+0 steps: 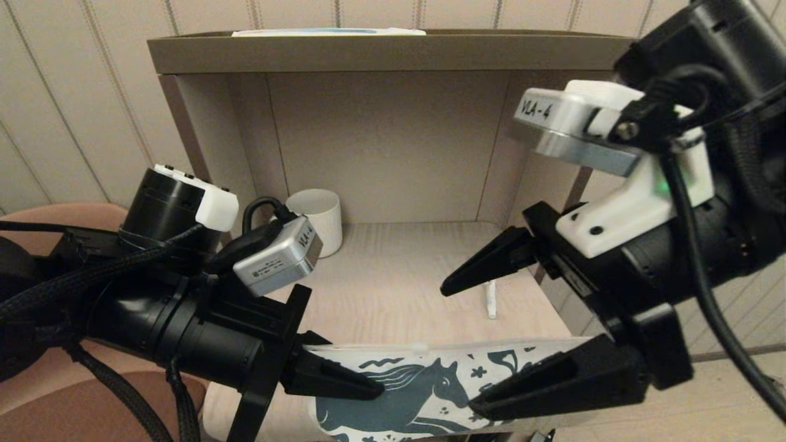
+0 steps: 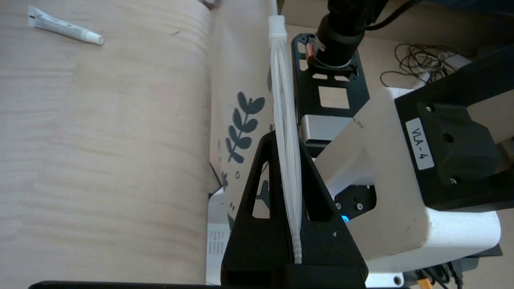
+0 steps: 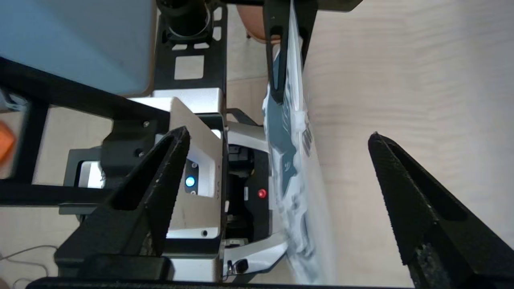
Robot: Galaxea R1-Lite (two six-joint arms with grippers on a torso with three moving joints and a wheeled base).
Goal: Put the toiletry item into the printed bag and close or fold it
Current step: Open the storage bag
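The printed bag (image 1: 417, 393) is a white pouch with a teal horse, held on edge along the front of the wooden surface. My left gripper (image 1: 368, 385) is shut on its left end, and the ribbed zip edge (image 2: 287, 160) runs between the fingers (image 2: 257, 192). My right gripper (image 1: 458, 348) stands open at the bag's right end, one finger on each side of the bag (image 3: 281, 140) and neither pressing it. The toiletry item (image 1: 490, 301), a slim white tube, lies on the surface behind the bag, under the right gripper's upper finger (image 1: 485, 264). In the left wrist view the tube (image 2: 64, 27) lies alone on the wood.
A ribbed white mug (image 1: 316, 218) stands at the back left of the niche. Beige walls (image 1: 393, 141) close it in at the back and sides under a brown top board (image 1: 393, 52). A brown chair (image 1: 73, 215) is at the left.
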